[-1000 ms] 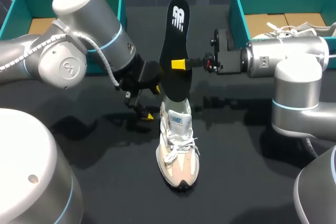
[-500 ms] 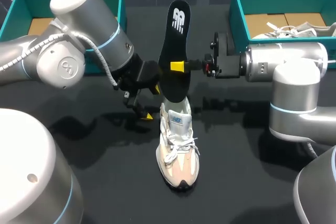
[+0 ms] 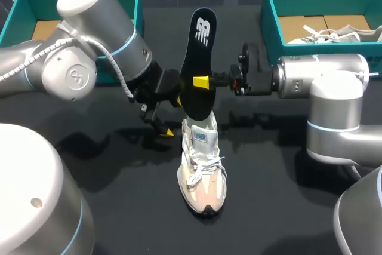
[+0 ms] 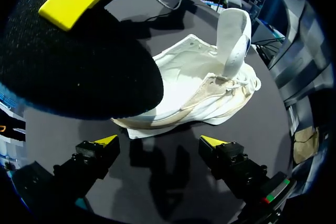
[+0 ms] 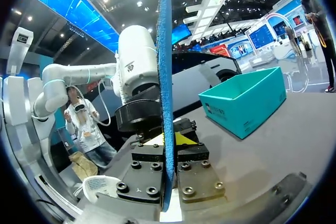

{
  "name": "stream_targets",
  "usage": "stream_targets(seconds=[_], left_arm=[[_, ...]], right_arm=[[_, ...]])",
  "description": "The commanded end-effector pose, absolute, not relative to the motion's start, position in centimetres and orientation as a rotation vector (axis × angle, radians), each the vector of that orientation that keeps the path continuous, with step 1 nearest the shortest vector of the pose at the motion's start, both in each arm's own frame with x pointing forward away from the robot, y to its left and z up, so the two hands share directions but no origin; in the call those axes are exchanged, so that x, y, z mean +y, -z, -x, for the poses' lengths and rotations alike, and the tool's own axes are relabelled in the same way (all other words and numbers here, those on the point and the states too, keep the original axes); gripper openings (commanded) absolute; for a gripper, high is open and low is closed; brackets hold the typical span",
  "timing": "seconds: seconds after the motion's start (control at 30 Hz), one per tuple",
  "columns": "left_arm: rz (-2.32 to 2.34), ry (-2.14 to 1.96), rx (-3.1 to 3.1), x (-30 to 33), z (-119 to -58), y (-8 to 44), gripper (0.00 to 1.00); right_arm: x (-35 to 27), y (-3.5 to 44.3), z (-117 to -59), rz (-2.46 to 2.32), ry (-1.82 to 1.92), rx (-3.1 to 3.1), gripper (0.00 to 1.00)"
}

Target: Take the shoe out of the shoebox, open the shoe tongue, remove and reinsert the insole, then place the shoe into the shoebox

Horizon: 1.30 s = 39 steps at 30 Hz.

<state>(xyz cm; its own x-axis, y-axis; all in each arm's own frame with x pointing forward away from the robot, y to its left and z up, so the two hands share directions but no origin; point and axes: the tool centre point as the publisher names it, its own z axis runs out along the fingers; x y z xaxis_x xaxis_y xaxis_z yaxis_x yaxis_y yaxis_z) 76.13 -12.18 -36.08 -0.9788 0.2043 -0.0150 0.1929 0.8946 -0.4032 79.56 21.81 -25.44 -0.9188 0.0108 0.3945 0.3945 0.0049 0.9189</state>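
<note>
I find the right gripper, reaching in from the right edge of the head view to centre frame, clamped on the black insole near its mid-length. One yellow tip lies flat on the insole's near face, and the right wrist view shows the insole edge-on, pinched between both fingers. The insole stands nearly upright, logo end at top centre, its lower end at the opening of the shoe; I cannot tell whether it has entered. The shoe, white and tan, stands on its sole on the black table at lower centre, toe toward the bottom edge, outside either box. The left gripper sits just left of the shoe's heel end, fingers spread wide and holding nothing. Its wrist view shows the shoe ahead of both tips with the tongue raised. The left shoebox, teal, occupies the upper left corner. The right shoebox, also teal, occupies the upper right corner, with a second white shoe inside it.
</note>
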Motion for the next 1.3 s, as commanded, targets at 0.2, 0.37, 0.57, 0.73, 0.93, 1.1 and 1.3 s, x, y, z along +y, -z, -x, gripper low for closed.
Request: stream_targets(seconds=[0.2,0.37,0.57,0.73,0.93,1.1,1.3], left_arm=[[0.320,-0.639,-3.031,-12.2,-76.1,36.2,1.00],[0.320,-0.639,-3.031,-12.2,-76.1,36.2,1.00],[0.320,-0.639,-3.031,-12.2,-76.1,36.2,1.00],[0.320,-0.639,-3.031,-12.2,-76.1,36.2,1.00],[0.320,-0.639,-3.031,-12.2,-76.1,36.2,1.00],[0.320,-0.639,-3.031,-12.2,-76.1,36.2,1.00],[0.320,-0.639,-3.031,-12.2,-76.1,36.2,1.00]], right_arm=[[21.9,26.2,-79.7,0.374,1.994,-2.022,0.00],[21.8,26.5,-79.8,0.350,1.991,-2.035,0.00],[21.6,26.9,-79.8,0.318,1.979,-2.048,0.00],[21.6,27.3,-79.7,0.297,1.977,-2.051,0.00],[21.5,28.0,-79.4,0.311,1.967,-2.051,0.00],[21.4,28.6,-79.1,0.332,1.968,-2.042,0.00],[21.5,29.3,-78.4,0.360,1.965,-2.026,0.00]])
